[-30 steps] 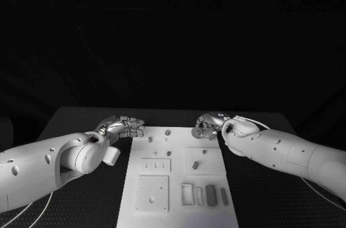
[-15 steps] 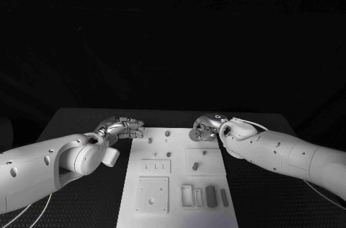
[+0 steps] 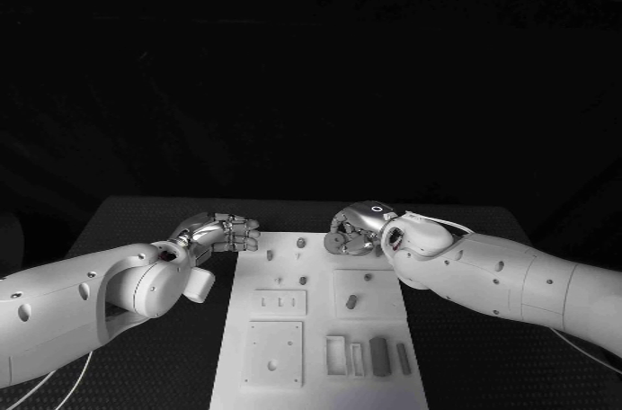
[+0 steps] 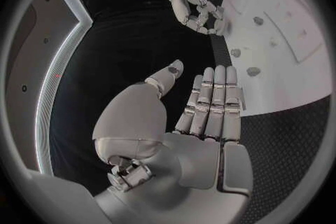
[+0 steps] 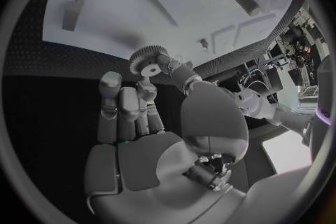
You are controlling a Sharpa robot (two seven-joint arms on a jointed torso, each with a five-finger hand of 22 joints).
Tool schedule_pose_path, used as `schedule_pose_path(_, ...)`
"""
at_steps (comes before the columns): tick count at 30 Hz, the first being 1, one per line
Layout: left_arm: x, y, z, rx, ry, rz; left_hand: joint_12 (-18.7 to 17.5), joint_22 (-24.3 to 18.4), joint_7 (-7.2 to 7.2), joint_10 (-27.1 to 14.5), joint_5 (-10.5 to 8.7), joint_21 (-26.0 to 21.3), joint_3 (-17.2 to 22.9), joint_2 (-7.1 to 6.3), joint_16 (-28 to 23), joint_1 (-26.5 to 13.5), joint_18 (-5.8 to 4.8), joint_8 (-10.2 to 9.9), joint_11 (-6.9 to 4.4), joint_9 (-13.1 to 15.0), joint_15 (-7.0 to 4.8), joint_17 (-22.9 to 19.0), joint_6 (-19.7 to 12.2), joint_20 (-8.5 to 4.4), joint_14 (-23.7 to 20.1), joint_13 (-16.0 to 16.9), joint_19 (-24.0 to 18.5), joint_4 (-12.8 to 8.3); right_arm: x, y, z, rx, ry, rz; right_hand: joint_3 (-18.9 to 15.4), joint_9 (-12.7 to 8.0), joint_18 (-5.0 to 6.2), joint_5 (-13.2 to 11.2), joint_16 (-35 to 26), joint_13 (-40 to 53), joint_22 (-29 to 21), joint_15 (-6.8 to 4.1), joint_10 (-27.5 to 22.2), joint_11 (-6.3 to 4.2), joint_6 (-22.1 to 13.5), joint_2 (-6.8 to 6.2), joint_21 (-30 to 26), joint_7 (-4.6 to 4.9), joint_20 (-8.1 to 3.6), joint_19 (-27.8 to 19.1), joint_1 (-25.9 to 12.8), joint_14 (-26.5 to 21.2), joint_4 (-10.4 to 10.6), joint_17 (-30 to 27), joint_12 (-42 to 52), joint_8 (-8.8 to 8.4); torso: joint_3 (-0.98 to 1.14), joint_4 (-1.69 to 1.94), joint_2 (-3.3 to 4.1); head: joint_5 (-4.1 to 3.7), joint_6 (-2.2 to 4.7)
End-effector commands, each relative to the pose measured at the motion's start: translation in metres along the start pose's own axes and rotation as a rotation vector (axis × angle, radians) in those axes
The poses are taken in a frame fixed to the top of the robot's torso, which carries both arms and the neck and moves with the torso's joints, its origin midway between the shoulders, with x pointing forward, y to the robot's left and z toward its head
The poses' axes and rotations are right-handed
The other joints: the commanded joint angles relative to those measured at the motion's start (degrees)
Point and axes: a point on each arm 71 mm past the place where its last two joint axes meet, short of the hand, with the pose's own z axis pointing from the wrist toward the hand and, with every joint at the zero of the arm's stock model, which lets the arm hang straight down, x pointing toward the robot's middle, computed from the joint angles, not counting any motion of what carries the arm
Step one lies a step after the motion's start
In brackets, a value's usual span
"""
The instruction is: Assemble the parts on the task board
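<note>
Evidently gear (image 5: 146,61) in right hand (image 5: 150,106)

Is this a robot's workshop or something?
Probably a robot test lab: a black table holds a white task board with small parts, and the right hand pinches a little gear. Dark backdrop behind.

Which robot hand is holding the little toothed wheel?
The right hand. It pinches the small gear at its fingertips above the white task board, while the left hand holds nothing.
</note>
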Motion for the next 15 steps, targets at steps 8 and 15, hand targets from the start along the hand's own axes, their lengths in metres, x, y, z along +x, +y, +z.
schedule_pose_path(8,0.001,-0.001,0.0,0.001,0.01,-0.024,-0.37,0.07,0.14,0.49,0.07,-0.41,-0.12,-0.05,-0.24,-0.7,-0.28,-0.19,-0.07,-0.09,0.31,0.11,0.12,0.14,-0.02,-0.05,0.22,-0.36,-0.006,0.053,0.007,-0.101,-0.092,-0.084,0.55,2.8,3.18,0.19,0.08,-0.3,0.78,-0.07,0.89,-0.06,3.35,-1.42,0.31,2.67,-0.48,0.45,0.49,0.9,0.31,-0.15,-0.56,1.37,0.06,0.13,0.07,0.06,0.59)
schedule_pose_path(15,0.004,-0.001,0.001,0.005,0.02,-0.017,-0.4,0.08,0.12,0.48,0.07,-0.42,-0.1,-0.05,-0.27,-0.69,-0.27,-0.19,-0.1,-0.09,0.31,0.14,0.11,0.14,-0.03,-0.06,0.22,-0.4,0.005,0.075,0.013,-0.128,-0.089,-0.071,0.69,2.83,3.18,0.18,0.05,-0.39,0.75,-0.08,1.09,-0.08,3.46,-1.44,0.29,2.65,-0.55,0.57,0.62,1.12,0.41,-0.09,-0.66,1.36,-0.05,0.25,0.09,-0.01,0.75)
